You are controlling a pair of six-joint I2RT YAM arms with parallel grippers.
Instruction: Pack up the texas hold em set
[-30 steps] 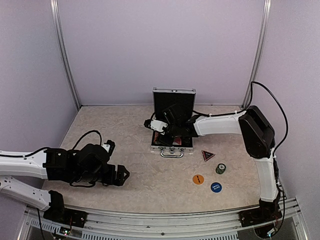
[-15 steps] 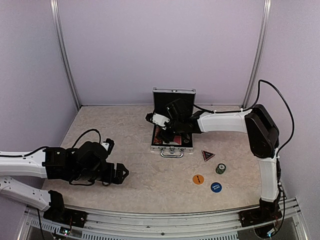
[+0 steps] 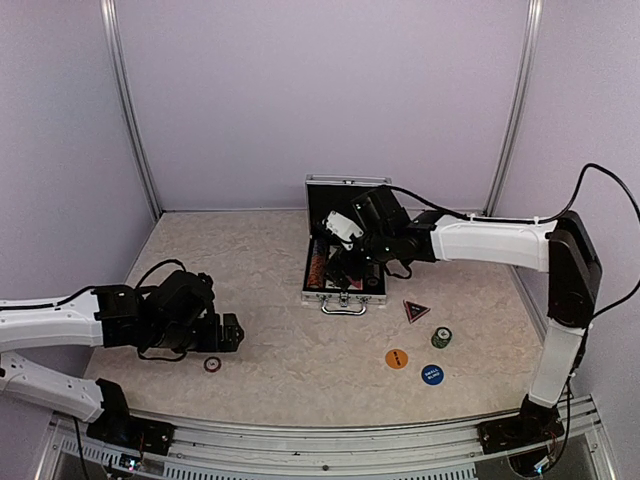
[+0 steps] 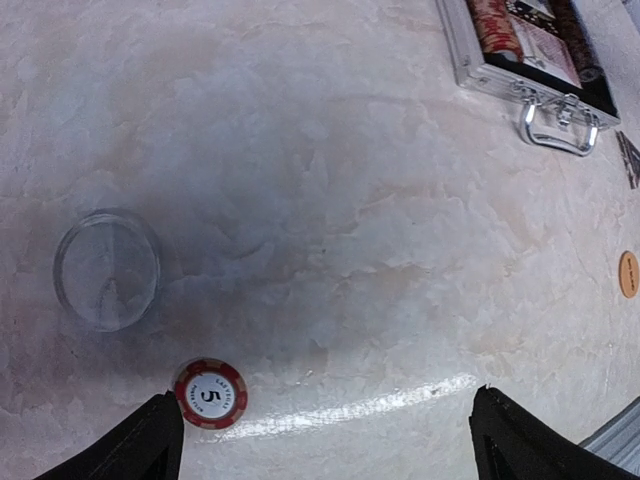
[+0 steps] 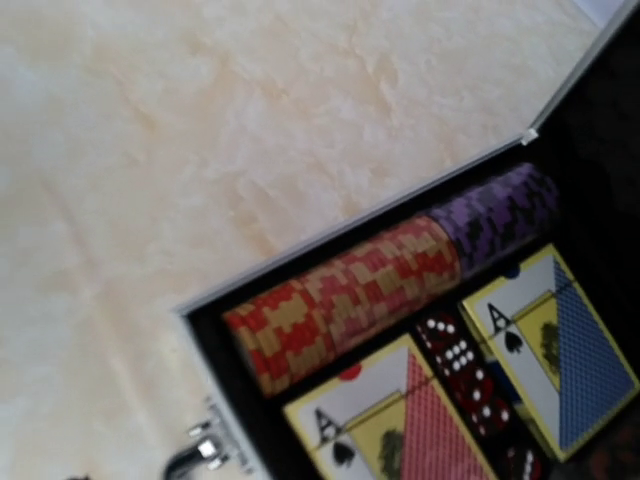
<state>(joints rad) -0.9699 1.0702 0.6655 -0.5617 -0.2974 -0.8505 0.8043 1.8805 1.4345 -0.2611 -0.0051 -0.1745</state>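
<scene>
We see a beige marbled table spreading below and ahead of the left gripper, whose jaws frame the bottom of the wrist view. On it, ahead of the jaws and off toward the finger at the left of that view, a clear round disc lies flat, the marbling showing through it. Far beyond the jaws, lilac walls close in the table, with metal posts at the back corners. Behind the jaws, along the near edge, we see a metal rail.
</scene>
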